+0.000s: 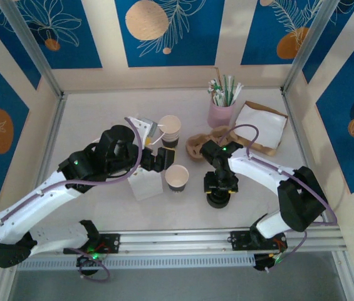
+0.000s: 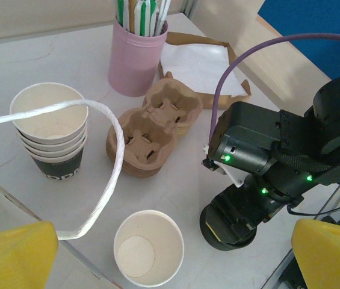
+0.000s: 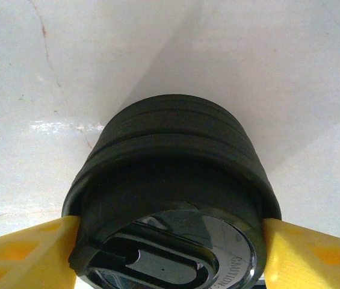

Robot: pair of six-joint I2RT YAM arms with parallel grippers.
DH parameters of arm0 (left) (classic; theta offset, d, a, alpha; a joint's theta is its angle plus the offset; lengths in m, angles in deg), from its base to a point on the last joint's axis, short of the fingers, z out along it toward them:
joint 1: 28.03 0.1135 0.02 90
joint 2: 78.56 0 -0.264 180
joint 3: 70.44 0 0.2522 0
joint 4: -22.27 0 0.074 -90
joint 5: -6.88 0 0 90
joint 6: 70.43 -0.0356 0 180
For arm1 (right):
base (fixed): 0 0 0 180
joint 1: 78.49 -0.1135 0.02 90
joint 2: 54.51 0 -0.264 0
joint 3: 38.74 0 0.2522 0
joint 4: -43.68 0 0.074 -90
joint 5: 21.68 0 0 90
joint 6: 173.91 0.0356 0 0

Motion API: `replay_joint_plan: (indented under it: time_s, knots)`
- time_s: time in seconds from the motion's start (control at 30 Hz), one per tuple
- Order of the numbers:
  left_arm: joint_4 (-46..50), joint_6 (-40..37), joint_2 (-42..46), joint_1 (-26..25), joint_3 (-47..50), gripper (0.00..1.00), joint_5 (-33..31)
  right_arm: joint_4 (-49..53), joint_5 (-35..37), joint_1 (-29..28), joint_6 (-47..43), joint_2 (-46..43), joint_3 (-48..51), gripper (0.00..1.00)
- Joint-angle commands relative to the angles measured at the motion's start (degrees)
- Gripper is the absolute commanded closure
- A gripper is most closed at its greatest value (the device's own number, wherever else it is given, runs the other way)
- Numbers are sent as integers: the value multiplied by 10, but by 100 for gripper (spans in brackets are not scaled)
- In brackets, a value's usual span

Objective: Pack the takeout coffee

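A stack of black ridged lids (image 3: 170, 180) stands on the white table, and no paper cup wall shows under it. My right gripper (image 3: 170, 256) is closing on the top sip lid, a yellow finger (image 3: 19, 256) pressed to each side of its rim. From above, the right gripper (image 1: 220, 183) covers the lid stack (image 1: 219, 200). No lidded takeout coffee is in view. My left gripper (image 2: 170, 256) is open, its fingers (image 2: 13, 253) wide apart above a lidless white cup (image 2: 148, 247), with a white bag handle (image 2: 106, 180) looping between them.
A white paper bag (image 1: 144, 184) stands by the left gripper (image 1: 153, 160). Behind are nested cups with a dark band (image 1: 169, 130), a brown pulp carrier (image 1: 202, 144), a pink cup of straws (image 1: 222, 108) and a shallow brown cardboard tray of white napkins. The lidless cup (image 1: 177, 177) sits mid-table.
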Motion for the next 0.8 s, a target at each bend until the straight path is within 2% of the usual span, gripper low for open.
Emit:
replay_joint_plan:
  time_s: [0.0, 0.57, 0.77]
  knots:
    - [-8, -7, 1, -5, 6, 0, -13, 20, 5, -8, 13, -2, -1, 29]
    - [-10, -7, -2, -5, 6, 0, -13, 73, 12, -23, 31, -52, -35, 30]
    - [-3, -12, 20, -5, 16, 0, -53, 83, 14, -40, 36, -82, -72, 30]
